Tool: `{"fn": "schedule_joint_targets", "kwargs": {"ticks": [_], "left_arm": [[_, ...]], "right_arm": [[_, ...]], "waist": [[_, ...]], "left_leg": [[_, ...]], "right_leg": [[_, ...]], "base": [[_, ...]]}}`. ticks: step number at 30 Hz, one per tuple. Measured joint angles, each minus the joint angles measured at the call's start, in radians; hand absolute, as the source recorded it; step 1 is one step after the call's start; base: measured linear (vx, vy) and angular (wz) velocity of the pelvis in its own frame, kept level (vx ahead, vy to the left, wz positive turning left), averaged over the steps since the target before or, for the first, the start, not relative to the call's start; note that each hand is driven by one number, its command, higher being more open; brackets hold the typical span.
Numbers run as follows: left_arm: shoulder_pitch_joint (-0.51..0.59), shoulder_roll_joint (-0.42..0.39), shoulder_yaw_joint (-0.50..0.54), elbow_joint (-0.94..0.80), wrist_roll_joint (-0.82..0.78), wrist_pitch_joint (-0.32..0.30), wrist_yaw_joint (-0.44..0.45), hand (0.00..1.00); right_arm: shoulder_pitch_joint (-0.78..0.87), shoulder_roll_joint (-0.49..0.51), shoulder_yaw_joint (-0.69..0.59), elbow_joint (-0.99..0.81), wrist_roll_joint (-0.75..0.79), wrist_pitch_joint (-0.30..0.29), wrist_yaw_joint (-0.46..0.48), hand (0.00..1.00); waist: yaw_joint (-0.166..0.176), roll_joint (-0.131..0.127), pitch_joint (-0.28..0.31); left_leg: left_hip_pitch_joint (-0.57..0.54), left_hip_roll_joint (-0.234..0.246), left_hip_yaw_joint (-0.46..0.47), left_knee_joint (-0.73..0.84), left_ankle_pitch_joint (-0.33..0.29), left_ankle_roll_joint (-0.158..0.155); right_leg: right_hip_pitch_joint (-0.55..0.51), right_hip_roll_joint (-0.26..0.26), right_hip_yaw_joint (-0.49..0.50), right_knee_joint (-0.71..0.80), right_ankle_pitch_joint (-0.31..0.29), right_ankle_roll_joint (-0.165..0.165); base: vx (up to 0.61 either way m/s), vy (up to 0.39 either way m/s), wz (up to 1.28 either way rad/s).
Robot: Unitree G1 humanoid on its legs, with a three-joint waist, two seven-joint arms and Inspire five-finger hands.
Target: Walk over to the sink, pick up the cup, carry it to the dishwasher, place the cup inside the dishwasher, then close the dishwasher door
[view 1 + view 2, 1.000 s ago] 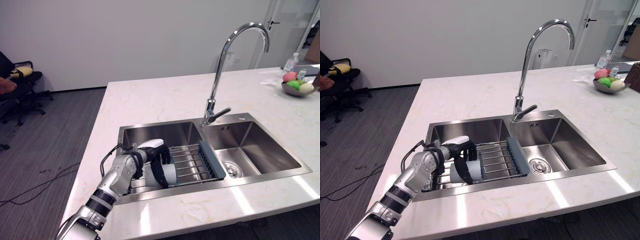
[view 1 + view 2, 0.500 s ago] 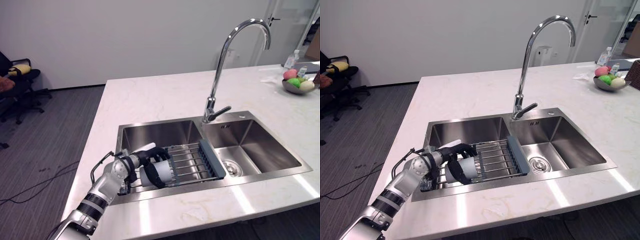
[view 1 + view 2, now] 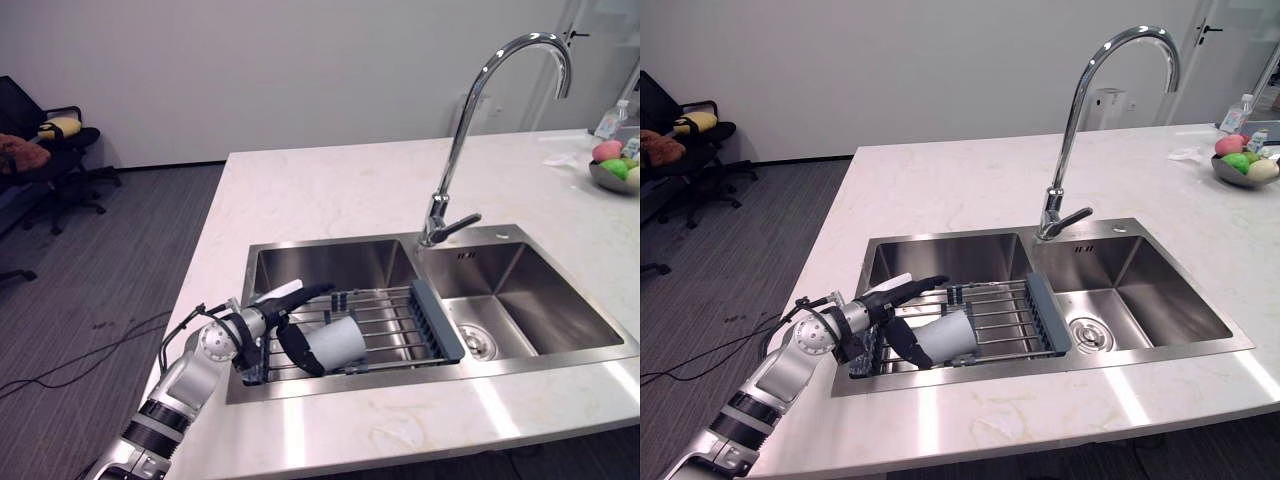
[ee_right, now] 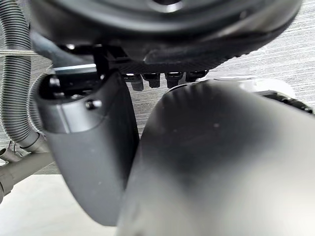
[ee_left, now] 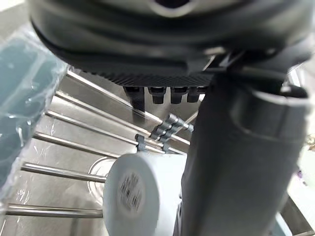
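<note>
Cup first: it's a pale one, lying on its side on the wire rack in the left basin, with its flat base turned toward the robot's left hand

Now the rest, biggest down

- white marbled countertop takes up most of the head views, with grey floor off to the left of it
- double-basin steel sink is set into the countertop; the right basin has a round drain at its bottom
- a tall chrome gooseneck faucet stands behind the divider between the two basins, lever pointing right
- black office chair is far off by the wall, well apart from the island
- wire rack spans the left basin, with a blue-grey end piece on the side toward the divider
- left hand reaches into the left basin from the left. Its fingers are stretched out straight over the rack, above and behind the cup, not wrapped round it. The thumb bends down just beside the cup's base, so the cup sits between the two with the hand spread apart
- right hand turns up in its own wrist view over grey floor, and it's spread wide open
- a fruit bowl sits at the far right edge of the countertop, with a small bottle just behind it
</note>
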Motion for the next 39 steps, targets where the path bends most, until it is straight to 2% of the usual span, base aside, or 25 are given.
{"fn": "schedule_joint_targets", "kwargs": {"ticks": [13, 15, 21, 27, 39], "left_arm": [[0.037, -0.004, -0.006, -0.051, 0.052, 0.0, 0.001, 1.0], [0.049, -0.004, -0.014, -0.074, 0.05, -0.003, 0.047, 1.0], [0.079, -0.013, -0.014, -0.15, 0.044, -0.097, 0.218, 1.0], [0.091, -0.096, -0.008, -0.258, 0.076, -0.197, 0.279, 1.0], [0.138, -0.083, -0.097, -0.235, 0.177, -0.203, 0.272, 1.0]], "right_arm": [[0.004, 0.002, 0.005, 0.001, 0.013, 0.002, -0.002, 1.0], [0.003, 0.002, 0.007, 0.0, 0.016, 0.002, -0.005, 1.0], [0.006, 0.002, 0.028, 0.0, 0.032, 0.004, -0.022, 1.0], [0.004, 0.003, 0.044, -0.001, 0.032, 0.011, -0.03, 1.0], [-0.001, 0.0, 0.068, -0.006, 0.031, 0.02, -0.037, 1.0]], "waist": [[0.022, -0.012, 0.009], [0.022, -0.012, 0.009], [0.028, -0.017, 0.01], [0.044, -0.02, 0.009], [0.042, -0.02, 0.009]], "left_leg": [[-0.001, 0.0, -0.006, 0.0, 0.001, 0.001], [-0.001, 0.0, -0.006, 0.0, 0.001, 0.001], [-0.003, -0.001, -0.01, 0.0, 0.001, 0.001], [-0.007, -0.003, -0.012, 0.0, 0.002, 0.002], [-0.002, -0.004, -0.011, 0.0, 0.003, 0.004]], "right_leg": [[0.003, -0.001, -0.008, 0.001, -0.001, 0.002], [0.003, -0.001, -0.008, 0.001, -0.001, 0.002], [0.004, -0.003, -0.011, 0.001, -0.001, 0.002], [0.005, -0.004, -0.013, 0.001, -0.001, 0.002], [0.005, -0.006, -0.013, 0.001, -0.001, 0.002]], "base": [[-0.01, -0.007, 0.0], [-0.04, -0.029, 0.0], [-0.02, -0.021, 0.02], [0.0, 0.0, 0.0], [0.0, 0.0, 0.0]]}}
